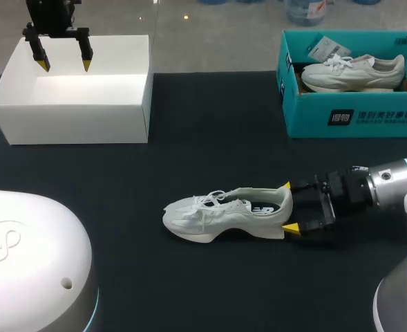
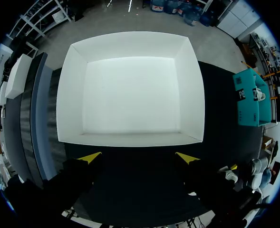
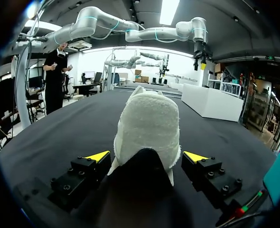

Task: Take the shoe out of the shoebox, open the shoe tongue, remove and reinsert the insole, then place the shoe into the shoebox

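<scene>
A white sneaker point(image 1: 224, 214) lies on its sole in the middle of the black table, toe pointing left. My right gripper point(image 1: 289, 206) is at its heel, open, one yellow-tipped finger on each side of the heel with a small gap showing. In the right wrist view the heel point(image 3: 149, 123) fills the space between the fingers of that gripper point(image 3: 147, 156). My left gripper point(image 1: 65, 66) hangs open above the empty white box point(image 1: 72, 124) at the back left. Its own view looks straight down into the box point(image 2: 130, 137), with the gripper point(image 2: 139, 157) over the near wall.
A teal shoebox point(image 1: 355, 117) stands at the back right with another white sneaker point(image 1: 352, 72) and a tag inside; it also shows as the teal box point(image 2: 251, 102) in the left wrist view. White arm bases point(image 1: 30, 256) sit at the front corners.
</scene>
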Motion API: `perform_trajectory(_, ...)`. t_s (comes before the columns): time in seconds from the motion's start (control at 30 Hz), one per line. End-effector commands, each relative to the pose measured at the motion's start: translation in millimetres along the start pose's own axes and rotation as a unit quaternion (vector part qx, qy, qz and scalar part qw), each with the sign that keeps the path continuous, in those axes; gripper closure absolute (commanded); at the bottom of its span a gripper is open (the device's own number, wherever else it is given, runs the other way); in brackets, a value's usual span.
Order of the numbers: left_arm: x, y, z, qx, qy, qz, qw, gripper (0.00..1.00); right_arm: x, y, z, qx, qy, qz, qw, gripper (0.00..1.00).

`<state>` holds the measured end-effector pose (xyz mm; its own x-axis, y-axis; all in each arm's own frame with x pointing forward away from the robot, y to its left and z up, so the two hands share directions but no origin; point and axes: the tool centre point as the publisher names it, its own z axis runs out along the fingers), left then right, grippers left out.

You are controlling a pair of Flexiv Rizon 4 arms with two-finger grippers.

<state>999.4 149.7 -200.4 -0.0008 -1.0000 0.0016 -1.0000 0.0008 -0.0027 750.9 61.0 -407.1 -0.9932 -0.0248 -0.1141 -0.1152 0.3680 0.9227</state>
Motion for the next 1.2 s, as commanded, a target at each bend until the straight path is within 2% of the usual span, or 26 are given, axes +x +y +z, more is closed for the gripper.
perform_trajectory(0.03,-0.1,-0.5,-0.3,-0.001,0.0,0.0,1.0,0.0,1.6,-0.8,5.5,0.004,-0.006,0.002,1.0,0.0)
perform_trajectory(0.37,-0.1,-0.5,-0.3,-0.001,0.0,0.0,1.0,0.0,0.2,-3.0,15.1,0.006,-0.003,0.011,1.0,0.0)
perform_trajectory(1.07,-0.1,-0.5,-0.3,-0.001,0.0,0.0,1.0,0.0,5.9,-8.6,19.4,0.01,-0.004,0.022,1.0,0.0)
perform_trajectory(1.1,-0.1,-0.5,-0.3,-0.001,0.0,0.0,1.0,0.0,6.1,-9.2,19.5,0.008,-0.004,0.022,1.0,0.55)
perform_trajectory(1.13,-0.1,-0.5,-0.3,-0.001,0.0,0.0,1.0,0.0,6.4,-10.0,19.6,0.008,-0.005,0.022,1.0,1.0)
perform_trajectory(1.2,-0.1,-0.5,-0.3,-0.001,0.0,0.0,1.0,0.0,6.6,-11.4,20.4,0.005,-0.004,0.023,1.0,1.0)
